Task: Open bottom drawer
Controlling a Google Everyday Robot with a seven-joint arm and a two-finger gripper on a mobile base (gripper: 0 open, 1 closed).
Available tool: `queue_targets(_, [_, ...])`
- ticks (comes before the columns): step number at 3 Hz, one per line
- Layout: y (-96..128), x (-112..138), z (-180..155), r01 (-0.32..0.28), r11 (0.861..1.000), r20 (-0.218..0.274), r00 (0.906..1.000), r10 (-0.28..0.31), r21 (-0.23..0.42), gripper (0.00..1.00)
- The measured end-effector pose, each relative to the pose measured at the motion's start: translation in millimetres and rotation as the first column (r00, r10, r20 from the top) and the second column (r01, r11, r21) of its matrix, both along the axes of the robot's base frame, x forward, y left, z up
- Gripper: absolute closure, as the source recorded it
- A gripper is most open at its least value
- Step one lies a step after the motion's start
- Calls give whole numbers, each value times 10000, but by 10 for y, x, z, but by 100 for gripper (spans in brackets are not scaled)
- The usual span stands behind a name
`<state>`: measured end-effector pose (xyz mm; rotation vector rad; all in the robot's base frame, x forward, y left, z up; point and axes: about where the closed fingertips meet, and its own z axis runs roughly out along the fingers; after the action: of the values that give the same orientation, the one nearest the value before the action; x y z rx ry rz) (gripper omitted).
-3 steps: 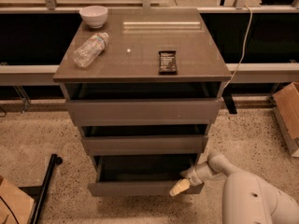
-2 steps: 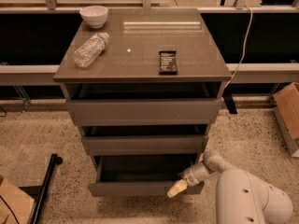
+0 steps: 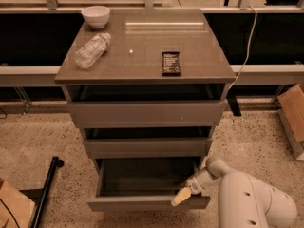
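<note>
Nearest you, the white arm point(image 3: 251, 205) fills the lower right corner. It reaches left to the gripper point(image 3: 182, 197), whose yellowish tip sits at the top edge of the bottom drawer point(image 3: 137, 203), near the right end of its front. The gripper is spread, not closed on that edge.

Compared with a second ago, the gripper and the drawer front have both moved toward you. The bottom drawer now stands further out of the cabinet than it did, and more of its dark box interior shows behind the flat front. That suggests the pull is working and the task is well along. It is probably close to done, though you cannot see how much travel remains.

Above it, the middle drawer point(image 3: 147, 147) and the top drawer point(image 3: 145, 113) sit slightly ajar, just as they did before. Further back, on the cabinet top point(image 3: 142, 56), the plastic bottle point(image 3: 91, 50) lies on its side. The dark packet point(image 3: 171, 62) and the white bowl point(image 3: 95, 16) have not shifted.
</note>
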<state>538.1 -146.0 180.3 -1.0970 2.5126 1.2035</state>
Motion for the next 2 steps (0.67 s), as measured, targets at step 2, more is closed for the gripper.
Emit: queue_targets(2, [-261, -526, 2, 194, 9990, -1504, 9883, -252, -404, 0])
